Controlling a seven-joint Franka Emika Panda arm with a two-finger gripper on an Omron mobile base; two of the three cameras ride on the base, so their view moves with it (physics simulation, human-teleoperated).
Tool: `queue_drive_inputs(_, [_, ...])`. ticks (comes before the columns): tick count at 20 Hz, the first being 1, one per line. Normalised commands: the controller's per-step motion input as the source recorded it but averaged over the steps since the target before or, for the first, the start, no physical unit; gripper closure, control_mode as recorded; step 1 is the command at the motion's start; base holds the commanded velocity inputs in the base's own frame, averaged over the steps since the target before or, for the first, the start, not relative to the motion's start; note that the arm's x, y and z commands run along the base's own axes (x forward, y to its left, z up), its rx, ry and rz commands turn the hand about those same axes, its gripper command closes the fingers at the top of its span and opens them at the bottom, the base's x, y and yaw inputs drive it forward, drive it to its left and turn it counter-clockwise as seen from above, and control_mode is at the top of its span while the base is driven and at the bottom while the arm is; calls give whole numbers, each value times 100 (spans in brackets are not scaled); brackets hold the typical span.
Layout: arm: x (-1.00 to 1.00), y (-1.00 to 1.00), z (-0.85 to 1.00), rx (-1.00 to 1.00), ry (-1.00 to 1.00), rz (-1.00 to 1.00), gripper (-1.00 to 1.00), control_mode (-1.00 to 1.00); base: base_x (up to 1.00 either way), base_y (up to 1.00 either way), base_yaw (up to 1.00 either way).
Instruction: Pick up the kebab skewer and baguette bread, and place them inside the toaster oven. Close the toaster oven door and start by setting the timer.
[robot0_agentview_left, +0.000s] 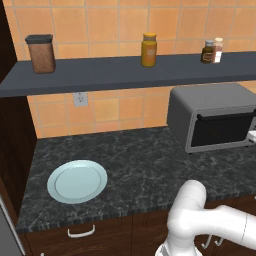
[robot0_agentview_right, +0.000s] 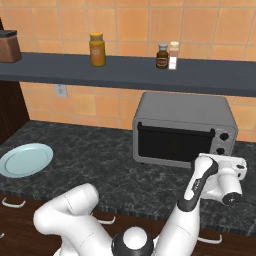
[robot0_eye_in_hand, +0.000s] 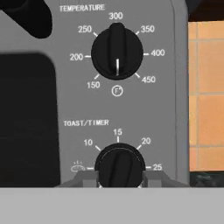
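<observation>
The grey toaster oven (robot0_agentview_left: 210, 102) (robot0_agentview_right: 185, 112) stands on the dark counter at the right. Its toaster oven door (robot0_agentview_left: 222, 131) (robot0_agentview_right: 172, 143), dark glass with a bar handle on top, is closed. My gripper (robot0_agentview_right: 220, 156) (robot0_eye_in_hand: 119, 177) is at the control panel on the oven's right side, shut on the lower toast/timer knob (robot0_eye_in_hand: 119, 166). Its fingertips (robot0_eye_in_hand: 85, 178) press on either side of that knob. The temperature knob (robot0_eye_in_hand: 117, 51) sits above it, untouched. The kebab skewer and the baguette bread are hidden.
A pale blue plate (robot0_agentview_left: 77, 181) (robot0_agentview_right: 25, 160) lies bare on the counter's left. The dark shelf (robot0_agentview_left: 125, 70) above carries a brown jar (robot0_agentview_left: 41, 53), a yellow bottle (robot0_agentview_left: 149, 50) and small spice jars (robot0_agentview_right: 167, 56). Tiled wall stands behind.
</observation>
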Motion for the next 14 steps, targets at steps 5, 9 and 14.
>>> queue_drive_inputs(5, [-6, 3, 35, 35, 0, -1, 100, -100, 0, 0, 0])
queue_drive_inputs(9, [0, 0, 35, 35, 0, 0, 100, -100, 0, 0, 0])
queue_drive_inputs(14, [0, 0, 32, 35, 0, 0, 100, -100, 0, 0, 0])
